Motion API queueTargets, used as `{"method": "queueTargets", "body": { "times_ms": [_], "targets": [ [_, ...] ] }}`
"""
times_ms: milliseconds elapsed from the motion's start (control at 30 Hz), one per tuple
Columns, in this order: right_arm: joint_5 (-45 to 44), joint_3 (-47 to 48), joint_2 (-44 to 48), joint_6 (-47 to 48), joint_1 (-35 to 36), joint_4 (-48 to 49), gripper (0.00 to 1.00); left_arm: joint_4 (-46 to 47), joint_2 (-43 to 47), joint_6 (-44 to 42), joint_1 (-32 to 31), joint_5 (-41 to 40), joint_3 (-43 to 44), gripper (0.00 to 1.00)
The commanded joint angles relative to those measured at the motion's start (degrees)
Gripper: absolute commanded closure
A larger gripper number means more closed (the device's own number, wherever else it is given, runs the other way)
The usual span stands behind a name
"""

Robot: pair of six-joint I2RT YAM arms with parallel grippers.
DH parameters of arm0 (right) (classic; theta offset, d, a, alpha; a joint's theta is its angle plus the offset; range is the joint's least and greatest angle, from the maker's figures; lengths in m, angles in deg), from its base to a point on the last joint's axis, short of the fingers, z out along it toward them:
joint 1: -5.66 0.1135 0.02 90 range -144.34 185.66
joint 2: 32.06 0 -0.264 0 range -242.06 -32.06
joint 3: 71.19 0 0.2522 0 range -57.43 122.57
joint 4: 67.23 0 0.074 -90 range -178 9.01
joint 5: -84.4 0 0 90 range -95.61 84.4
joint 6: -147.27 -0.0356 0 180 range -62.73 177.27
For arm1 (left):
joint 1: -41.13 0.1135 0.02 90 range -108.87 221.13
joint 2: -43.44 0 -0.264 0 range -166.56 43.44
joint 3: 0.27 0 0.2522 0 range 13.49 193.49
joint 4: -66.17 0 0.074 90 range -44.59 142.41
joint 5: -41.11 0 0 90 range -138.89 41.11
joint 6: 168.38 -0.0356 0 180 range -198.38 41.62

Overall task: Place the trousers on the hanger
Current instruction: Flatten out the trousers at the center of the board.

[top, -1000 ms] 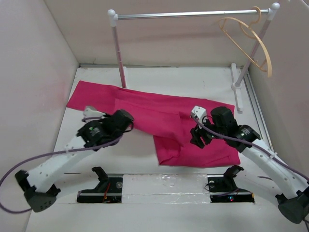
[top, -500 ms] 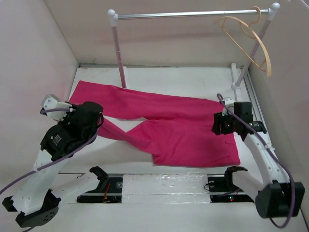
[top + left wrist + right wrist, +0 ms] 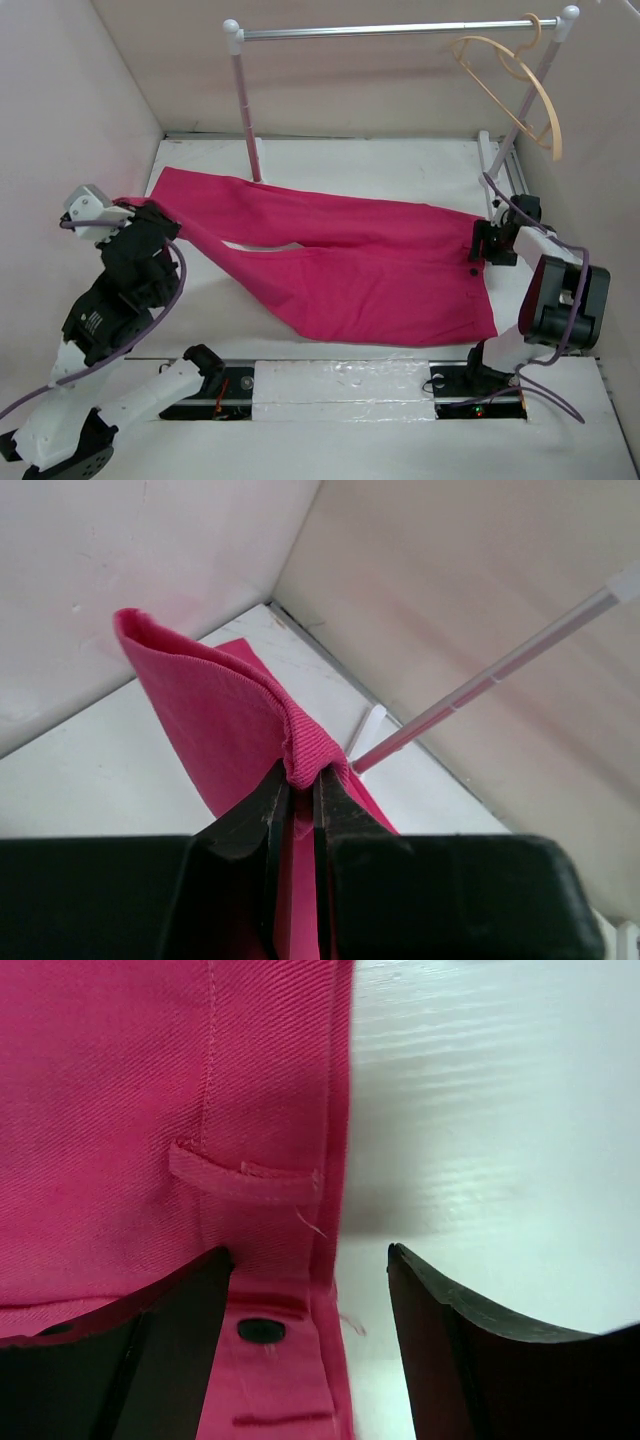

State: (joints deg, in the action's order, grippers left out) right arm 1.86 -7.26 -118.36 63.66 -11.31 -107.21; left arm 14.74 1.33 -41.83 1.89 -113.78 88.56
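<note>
Under the right end of the rail point(image 3: 400, 30) the hanger point(image 3: 525, 95) hangs by its hook, tilted, bare, close to the rail's right post; it is well apart from both arms.

On the table point(image 3: 400, 165) in front of the rail the pink trousers point(image 3: 340, 270) lie spread flat; the waistband sits toward the rail's right post and the 2 legs run toward its left post; the far leg's edge passes just in front of the left post's foot.

Left of that left post and nearer the arm bases, the left gripper point(image 3: 300, 780) has its fingers pressed together on the ribbed hem of the near leg; the fabric rises from the table to the fingers in a folded peak.

Near the foot of the right post, the right gripper point(image 3: 308, 1252) hangs low over the waistband edge; its fingers point(image 3: 200, 1290) stand wide apart, 1 over pink cloth and 1 over bare table, gripping nothing; a belt loop point(image 3: 245, 1182) and a dark button point(image 3: 260, 1330) lie between them.
</note>
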Motion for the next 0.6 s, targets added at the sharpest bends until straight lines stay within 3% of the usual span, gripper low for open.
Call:
{"method": "queueTargets", "body": {
  "times_ms": [0,100,167,200,233,500,567],
  "targets": [
    [4.0,1.8,-3.4,-0.4,0.0,5.1,0.31,8.4,1.7,-7.6,0.3,1.6,-1.4,1.0],
    [9.1,0.5,-5.8,-1.7,0.0,7.9,0.42,8.4,0.8,-8.9,0.3,1.6,-1.9,1.0],
    [11.9,0.1,-6.2,-2.9,0.0,11.0,0.68,8.8,0.4,-9.9,0.3,0.8,-2.3,1.0],
    [12.1,0.5,-6.2,-3.1,0.6,11.6,0.92,9.3,0.4,-10.7,0.3,0.5,-2.8,1.0],
    [12.0,1.1,-6.1,-3.2,0.6,12.1,1.0,10.8,0.4,-12.5,0.3,0.0,-3.8,1.0],
    [4.1,15.2,-8.8,-1.5,3.5,9.3,1.0,7.2,-0.2,-9.8,0.3,-1.4,-2.7,1.0],
    [2.2,18.2,-10.0,-1.4,3.5,8.6,0.9,3.5,-0.5,-8.4,0.3,-1.9,-1.2,1.0]
  ]
}}
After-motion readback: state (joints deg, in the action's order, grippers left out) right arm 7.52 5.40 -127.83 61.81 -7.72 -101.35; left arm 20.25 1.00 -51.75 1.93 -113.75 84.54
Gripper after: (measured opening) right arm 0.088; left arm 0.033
